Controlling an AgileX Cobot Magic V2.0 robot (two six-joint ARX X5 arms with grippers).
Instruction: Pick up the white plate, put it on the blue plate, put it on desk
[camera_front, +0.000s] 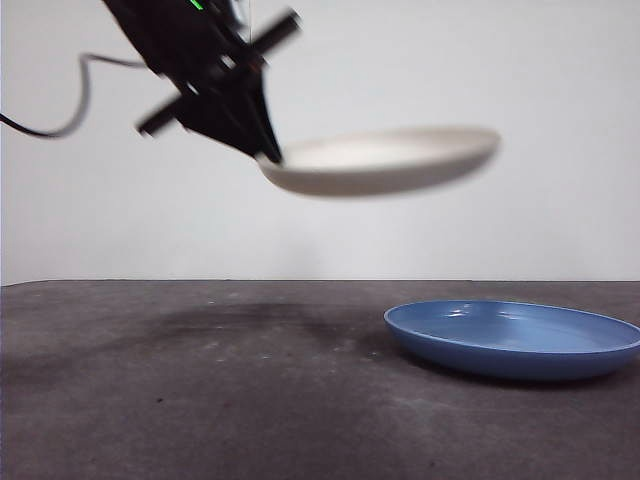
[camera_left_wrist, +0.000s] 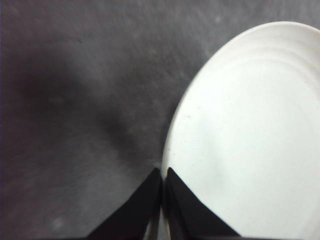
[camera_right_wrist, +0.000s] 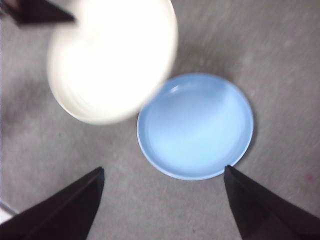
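High above the tabletop (camera_front: 200, 390), the left gripper (camera_front: 268, 155) carries the white plate (camera_front: 385, 160) in the air, its jaws clamped together on the plate's rim at about nine o'clock in the front view. The plate hangs nearly level, blurred, well clear of the surface. The blue plate (camera_front: 515, 338) rests on the tabletop toward four o'clock of the front view — the white plate is up and to its ten o'clock, apart from it. The right gripper (camera_right_wrist: 162, 192) hovers off to the side of the blue plate, jaws wide apart.
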